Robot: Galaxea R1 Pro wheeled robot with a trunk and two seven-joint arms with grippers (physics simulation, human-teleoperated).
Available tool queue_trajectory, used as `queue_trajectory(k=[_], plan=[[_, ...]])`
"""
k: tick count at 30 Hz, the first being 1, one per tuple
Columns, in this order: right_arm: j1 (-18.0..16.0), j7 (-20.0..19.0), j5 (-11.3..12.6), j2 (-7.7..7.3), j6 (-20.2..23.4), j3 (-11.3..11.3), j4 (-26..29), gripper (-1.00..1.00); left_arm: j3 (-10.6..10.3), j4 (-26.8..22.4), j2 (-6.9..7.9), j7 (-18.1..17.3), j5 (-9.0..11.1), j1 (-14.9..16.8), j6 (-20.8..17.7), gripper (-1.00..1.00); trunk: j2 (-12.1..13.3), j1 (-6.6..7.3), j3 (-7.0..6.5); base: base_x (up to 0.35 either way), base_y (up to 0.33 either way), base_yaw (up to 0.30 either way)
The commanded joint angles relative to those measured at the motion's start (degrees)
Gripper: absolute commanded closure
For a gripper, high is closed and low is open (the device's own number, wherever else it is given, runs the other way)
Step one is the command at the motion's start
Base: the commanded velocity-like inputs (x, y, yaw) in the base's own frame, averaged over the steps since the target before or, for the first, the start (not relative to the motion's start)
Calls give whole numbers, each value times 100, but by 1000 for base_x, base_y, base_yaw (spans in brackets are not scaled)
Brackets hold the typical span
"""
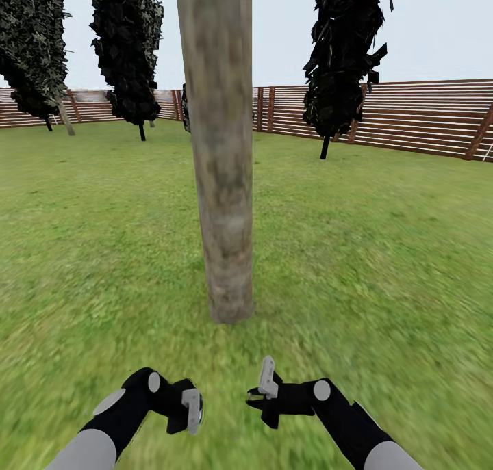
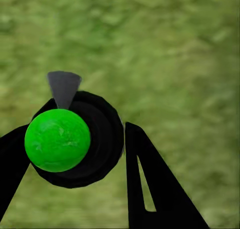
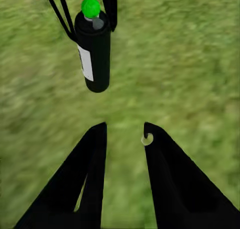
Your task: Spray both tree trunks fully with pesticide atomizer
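1. Tree trunk [image 1: 220,148] stands dead ahead in the head view, upright, mottled grey-beige, rooted in the lawn [image 1: 383,251] just beyond both grippers.
2. Left gripper [image 1: 186,408] is low at left, over the grass. In the left wrist view its fingers [image 2: 155,184] clamp the pesticide atomizer [image 2: 75,141], seen end-on: black round body, green ball cap, grey nozzle.
3. The right wrist view confirms it: black atomizer [image 3: 96,49] with white label and green cap, held between the left gripper's two thin fingers [image 3: 62,14], off the grass.
4. Right gripper [image 1: 263,388] is low at right, near the left one, not touching it. Its jaws are apart in the right wrist view, grass showing between the fingers [image 3: 90,179].
5. Background: more trees [image 1: 346,53] with dark jagged foliage, and a reddish-brown slat fence [image 1: 424,118] along the far edge.
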State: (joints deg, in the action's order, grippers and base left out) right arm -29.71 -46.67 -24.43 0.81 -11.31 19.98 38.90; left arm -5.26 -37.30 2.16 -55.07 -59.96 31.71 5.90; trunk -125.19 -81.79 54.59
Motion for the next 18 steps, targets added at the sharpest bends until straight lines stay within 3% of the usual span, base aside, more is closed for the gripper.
queue_trajectory(k=[1,3,6,9,11,12,13,14,15,16,18], plan=[[0,0,0,-13,-1,-1,-3,-100,6,-3,113,6,22,0,-8,100,0,0,0,0,0,0],[0,10,0,-84,-2,-6,-27,-100,51,1,302,47,25,3,-48,100,0,0,0,0,0,0],[0,144,8,-234,-2,-7,-271,-100,259,15,438,307,82,10,-72,100,0,0,0,0,0,0],[0,1005,42,-472,-16,-21,-1012,-100,1087,73,492,804,114,7,-79,100,0,0,0,0,0,0],[0,1898,127,-588,-25,-28,-1761,-100,1873,91,466,1000,126,3,-99,100,0,0,0,0,0,0],[3,2190,206,-600,-49,-28,-2016,-100,2132,94,456,1054,131,3,-134,100,0,0,0,0,0,0],[8,2610,386,-609,-135,-29,-2368,-100,2475,97,436,1131,136,3,-241,100,0,0,0,0,0,0],[11,2870,549,-610,-228,-29,-2575,-100,2656,98,420,1185,140,2,-362,100,0,0,0,0,0,0],[14,3220,853,-614,-398,-29,-2838,-100,2854,99,390,1287,163,2,-604,100,0,0,0,0,0,0],[16,3629,1323,-616,-589,-29,-3096,-100,3021,100,328,1527,276,2,-1014,100,0,0,0,0,0,0],[23,4088,1932,-626,-730,-29,-3296,-100,3124,100,236,2092,579,2,-1527,100,0,0,0,0,0,0]])
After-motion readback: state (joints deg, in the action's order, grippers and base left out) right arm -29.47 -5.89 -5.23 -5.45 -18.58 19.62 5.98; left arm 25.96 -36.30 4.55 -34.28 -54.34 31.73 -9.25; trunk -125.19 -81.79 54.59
